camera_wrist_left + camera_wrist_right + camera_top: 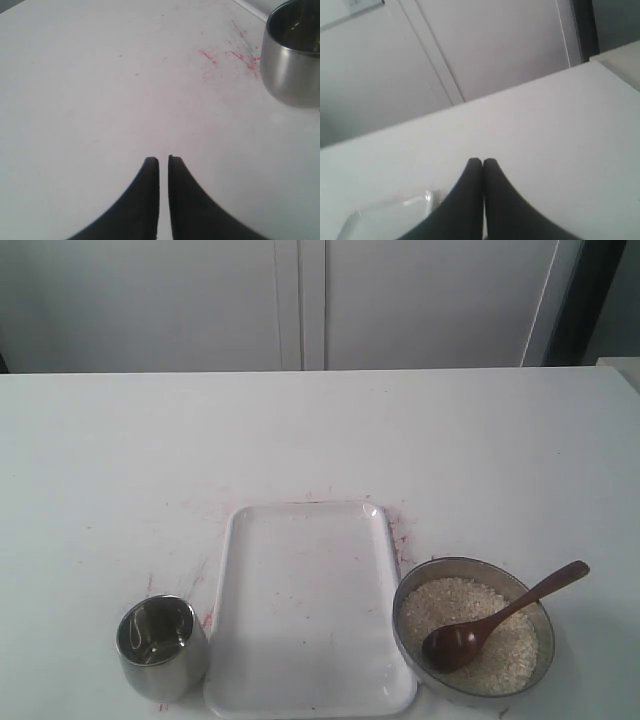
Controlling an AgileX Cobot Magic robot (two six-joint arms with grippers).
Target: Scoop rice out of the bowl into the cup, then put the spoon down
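Observation:
The grey metal bowl (474, 628) stands at the front right of the table, filled with off-white rice (505, 652). The dark wooden spoon (495, 621) lies in it, its oval head on the rice and its handle leaning over the rim to the right. The shiny steel cup (160, 646) stands at the front left and also shows in the left wrist view as the cup (295, 60). My left gripper (163, 160) is slightly open over bare table, apart from the cup. My right gripper (482, 161) is shut on nothing. Neither gripper appears in the exterior view.
A flat white rectangular tray (305, 610) lies between cup and bowl; its corner (390, 212) shows in the right wrist view. Red marks (205, 570) stain the white table. White cabinet doors (300, 300) stand behind the table's far edge.

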